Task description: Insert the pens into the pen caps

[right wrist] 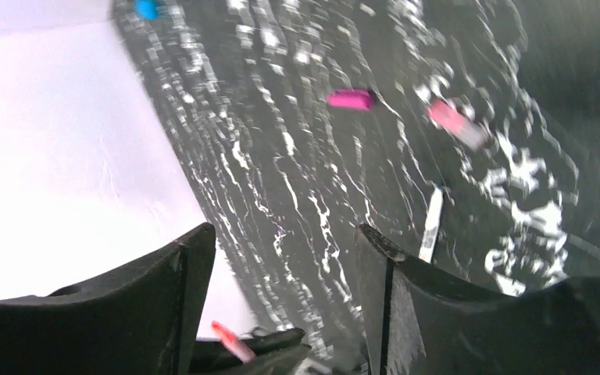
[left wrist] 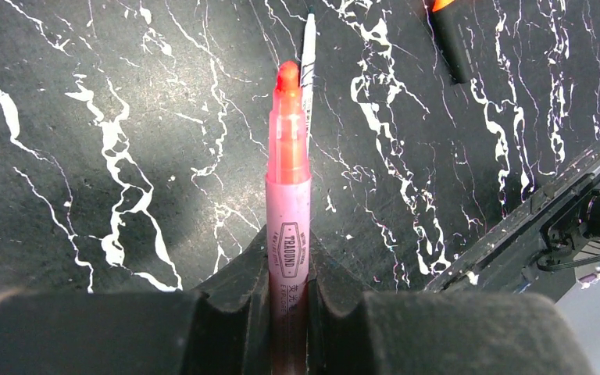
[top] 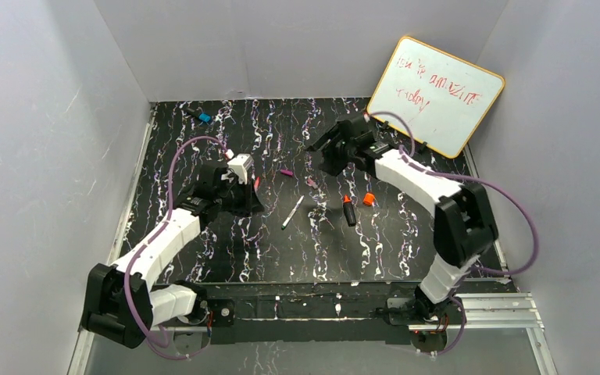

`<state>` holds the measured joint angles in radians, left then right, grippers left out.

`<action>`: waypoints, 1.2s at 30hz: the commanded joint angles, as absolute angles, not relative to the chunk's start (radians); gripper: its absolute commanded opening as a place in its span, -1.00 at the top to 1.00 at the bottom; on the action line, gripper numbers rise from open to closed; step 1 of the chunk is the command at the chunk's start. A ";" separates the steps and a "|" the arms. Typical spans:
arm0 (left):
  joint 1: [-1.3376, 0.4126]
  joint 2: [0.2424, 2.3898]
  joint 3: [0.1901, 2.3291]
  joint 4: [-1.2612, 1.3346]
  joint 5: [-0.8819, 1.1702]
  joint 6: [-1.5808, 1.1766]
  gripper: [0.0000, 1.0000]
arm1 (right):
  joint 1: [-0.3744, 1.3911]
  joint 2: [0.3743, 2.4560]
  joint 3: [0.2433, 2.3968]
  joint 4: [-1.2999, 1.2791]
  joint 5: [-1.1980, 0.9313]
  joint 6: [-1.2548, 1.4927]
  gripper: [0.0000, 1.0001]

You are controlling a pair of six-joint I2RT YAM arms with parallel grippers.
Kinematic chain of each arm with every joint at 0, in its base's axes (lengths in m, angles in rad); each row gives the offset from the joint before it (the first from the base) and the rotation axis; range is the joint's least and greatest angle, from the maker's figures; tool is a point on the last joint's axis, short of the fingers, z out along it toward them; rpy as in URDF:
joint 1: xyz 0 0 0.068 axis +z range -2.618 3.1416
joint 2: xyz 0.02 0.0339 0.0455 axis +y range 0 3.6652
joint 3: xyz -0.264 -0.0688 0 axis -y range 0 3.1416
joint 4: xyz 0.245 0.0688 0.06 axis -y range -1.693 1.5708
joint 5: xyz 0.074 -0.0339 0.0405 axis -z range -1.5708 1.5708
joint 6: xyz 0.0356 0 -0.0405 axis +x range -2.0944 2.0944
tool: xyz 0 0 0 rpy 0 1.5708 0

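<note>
My left gripper [top: 247,192] [left wrist: 289,254] is shut on the pink-purple pen [left wrist: 287,195], whose uncapped reddish tip [left wrist: 287,78] sticks out above the mat. My right gripper [top: 324,156] [right wrist: 285,234] is open and empty, hovering at the back of the mat. The magenta cap [top: 286,172] [right wrist: 350,98] and the pale pink cap [top: 312,183] [right wrist: 453,121] lie between the two grippers. The white pen [top: 293,212] [left wrist: 308,55] [right wrist: 432,226] lies mid-mat. The black marker [top: 349,211] [left wrist: 453,43] lies next to the orange cap [top: 369,199].
A whiteboard [top: 436,94] leans at the back right behind the right arm. A small black piece with a blue end [top: 201,116] [right wrist: 147,9] lies at the back left. White walls enclose the black marbled mat [top: 226,242]. A metal rail [top: 484,308] runs along the near edge.
</note>
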<state>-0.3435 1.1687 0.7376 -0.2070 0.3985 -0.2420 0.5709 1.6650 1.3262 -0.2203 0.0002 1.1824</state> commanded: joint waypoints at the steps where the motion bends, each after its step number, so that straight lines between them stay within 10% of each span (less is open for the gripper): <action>1: -0.344 1.097 0.744 -0.247 0.386 -0.216 1.00 | 0.561 1.783 1.371 -0.434 -0.098 1.712 -0.45; 15: -0.344 1.027 0.749 -0.265 0.399 -0.204 1.00 | 0.591 1.875 1.321 -0.374 -0.040 2.162 0.33; 36: -0.345 0.966 0.751 -0.279 0.379 -0.198 1.00 | 0.598 1.980 1.410 -0.502 0.110 2.252 0.02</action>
<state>-0.3435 0.9890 0.7376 -0.2619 0.3779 -0.2119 0.6025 1.9354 1.3388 -0.4465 0.0650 2.0701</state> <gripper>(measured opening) 0.119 0.503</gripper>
